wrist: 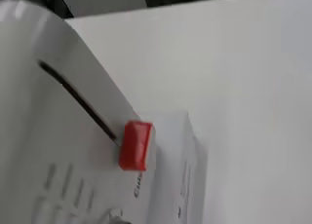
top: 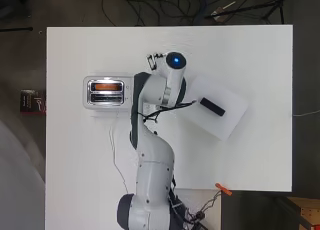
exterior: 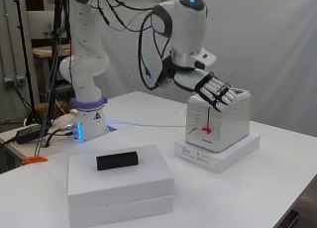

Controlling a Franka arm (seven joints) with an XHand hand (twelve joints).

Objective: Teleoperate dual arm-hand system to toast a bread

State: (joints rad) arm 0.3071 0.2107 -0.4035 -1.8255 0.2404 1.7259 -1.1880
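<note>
**Hand hovering at the toaster's lever end**

Your hand (exterior: 214,91) is hanging with fingers extended and holding nothing, just in front of the lever end of the white toaster (exterior: 218,121); contact is hard to judge. The red lever (wrist: 134,145) is sitting at the bottom of its slot. One slot is showing bread (top: 106,85). The toaster is standing on a white box (exterior: 218,153) on the desk (exterior: 277,188).

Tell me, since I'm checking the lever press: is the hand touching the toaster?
Cannot tell. In the side view the hand overlaps the toaster's top corner, showing neither gap nor contact.
</note>
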